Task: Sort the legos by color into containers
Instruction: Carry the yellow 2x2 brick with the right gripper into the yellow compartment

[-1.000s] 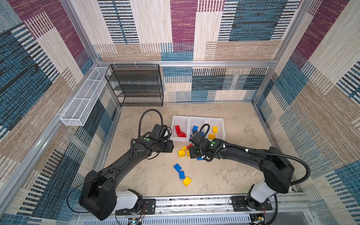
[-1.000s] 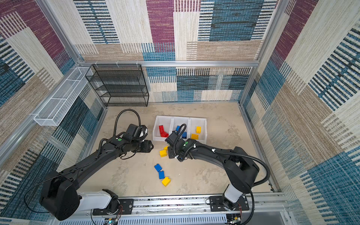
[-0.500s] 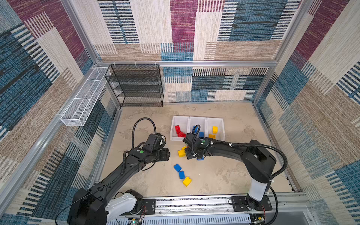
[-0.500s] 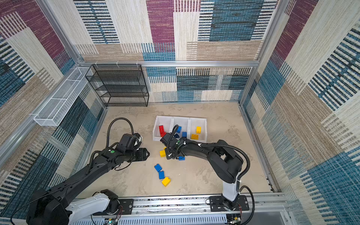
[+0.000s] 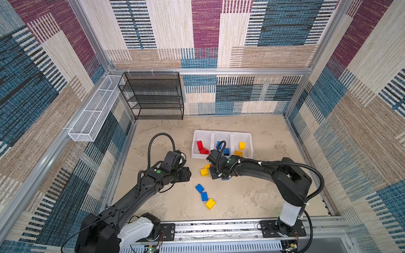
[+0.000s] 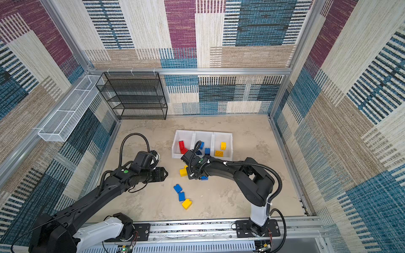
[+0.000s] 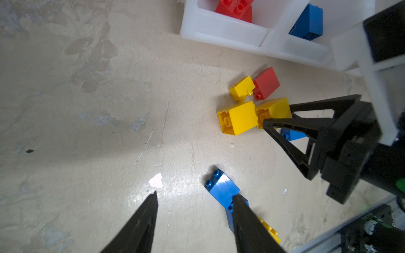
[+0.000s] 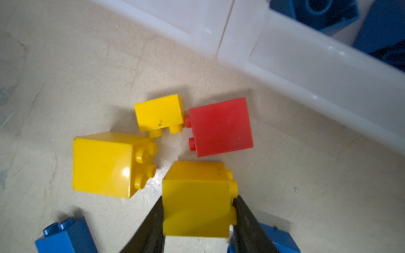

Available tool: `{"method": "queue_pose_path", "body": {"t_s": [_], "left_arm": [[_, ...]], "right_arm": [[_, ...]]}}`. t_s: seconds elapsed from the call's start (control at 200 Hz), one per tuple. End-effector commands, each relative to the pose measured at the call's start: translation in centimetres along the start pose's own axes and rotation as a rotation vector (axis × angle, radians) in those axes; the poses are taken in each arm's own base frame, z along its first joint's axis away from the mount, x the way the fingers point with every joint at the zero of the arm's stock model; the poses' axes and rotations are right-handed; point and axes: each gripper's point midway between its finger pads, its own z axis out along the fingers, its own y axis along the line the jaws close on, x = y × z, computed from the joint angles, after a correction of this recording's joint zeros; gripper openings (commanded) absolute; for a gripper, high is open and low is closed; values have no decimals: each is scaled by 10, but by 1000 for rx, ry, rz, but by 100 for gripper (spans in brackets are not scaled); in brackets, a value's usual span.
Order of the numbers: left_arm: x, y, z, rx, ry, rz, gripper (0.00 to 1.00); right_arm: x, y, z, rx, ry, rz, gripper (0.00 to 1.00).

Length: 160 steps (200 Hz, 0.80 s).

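In the right wrist view my right gripper point(image 8: 198, 199) is shut on a yellow lego point(image 8: 197, 192), low over the table in front of the containers point(image 5: 222, 132). Just past it lie a red lego point(image 8: 220, 127), a small yellow one point(image 8: 160, 112) and a bigger yellow one point(image 8: 103, 164). The left container holds red legos point(image 5: 200, 147), the middle one blue point(image 5: 226, 151), the right one yellow point(image 5: 241, 145). My left gripper point(image 7: 195, 194) hangs open and empty above the table, with a blue lego point(image 7: 221, 188) beside one finger.
Two blue legos point(image 5: 199, 188) point(image 5: 204, 196) and a yellow lego point(image 5: 210, 203) lie loose near the front. More blue legos point(image 8: 65, 236) flank my right gripper. A black mesh rack point(image 5: 153, 96) stands at the back left, and a white wire basket point(image 5: 92, 116) hangs on the left wall.
My right gripper has come down to the brick cluster and closed on the yellow lego. My left gripper has drawn back from the containers toward the front, still open.
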Motion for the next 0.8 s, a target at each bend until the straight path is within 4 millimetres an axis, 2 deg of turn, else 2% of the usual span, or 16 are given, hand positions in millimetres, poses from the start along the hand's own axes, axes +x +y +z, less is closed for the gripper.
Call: {"method": "queue_pose_path", "body": {"t_s": [0.0, 0.18, 0.326, 0.421, 0.511, 0.611, 0.796], "left_arm": [[-1, -2, -1, 13, -4, -24, 58], [0, -3, 0, 19, 0, -25, 58], [1, -3, 2, 21, 4, -29, 58], [3, -4, 4, 25, 14, -33, 58], [4, -4, 4, 30, 19, -37, 58], [5, -4, 4, 33, 23, -39, 58], [5, -5, 3, 36, 20, -42, 58]], "right_arm": [[-10, -8, -18, 28, -61, 27, 40], [-34, -45, -66, 84, -170, 54, 41], [-62, -99, -89, 120, -251, 130, 43], [-77, -126, -90, 145, -269, 154, 43], [-85, -145, -79, 175, -258, 162, 44], [-89, -159, -66, 185, -239, 187, 44], [-91, -178, -58, 203, -231, 229, 43]]}}
